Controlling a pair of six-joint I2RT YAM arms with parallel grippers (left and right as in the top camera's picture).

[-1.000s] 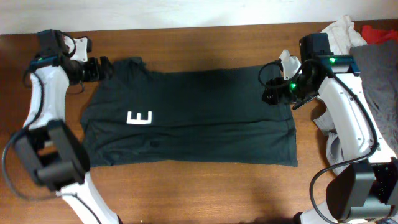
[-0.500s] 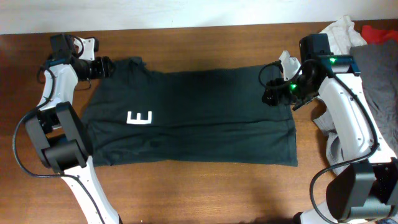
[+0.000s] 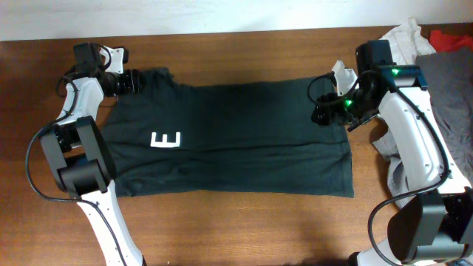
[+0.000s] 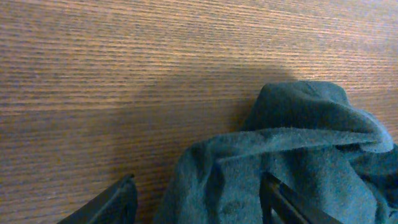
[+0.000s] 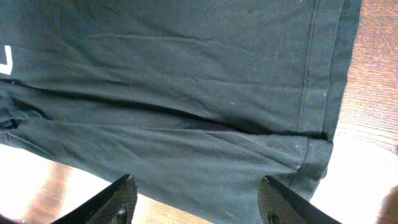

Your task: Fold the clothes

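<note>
Overhead, left gripper: the left gripper [image 3: 131, 80] is nosing into the T-shirt's [image 3: 236, 140] far left corner, its arm swinging in closer than a second ago and its jaws narrowing from fully wide
Overhead, right gripper: the right gripper [image 3: 323, 112] is waiting at the T-shirt's right edge, not shifting over that second
Overhead, T-shirt: it is lying spread flat on the table [image 3: 222, 229], showing only a white "E" [image 3: 165, 140]
Overhead, room: a white garment [image 3: 403, 37], a grey garment [image 3: 451, 81] and something red [image 3: 451, 35] are sitting heaped just beyond the T-shirt's right edge
Left wrist: the left gripper [image 4: 199, 205] is standing with its fingers [image 4: 121, 202] apart around a bunched lip of the T-shirt [image 4: 298, 162]; bare table [image 4: 93, 74] is showing between one finger and the cloth, so nothing is being pinched yet
Right wrist: the right gripper [image 5: 199, 202] is hanging over the T-shirt [image 5: 186, 93] near its hem corner, fingers [image 5: 121, 199] apart, nothing between them
Meaning: the left side seems to be closing for a corner grip while the right is holding off; the fold itself is not starting yet
Surface: brown wood grain, smooth, catching glare beside the T-shirt's hem
</note>
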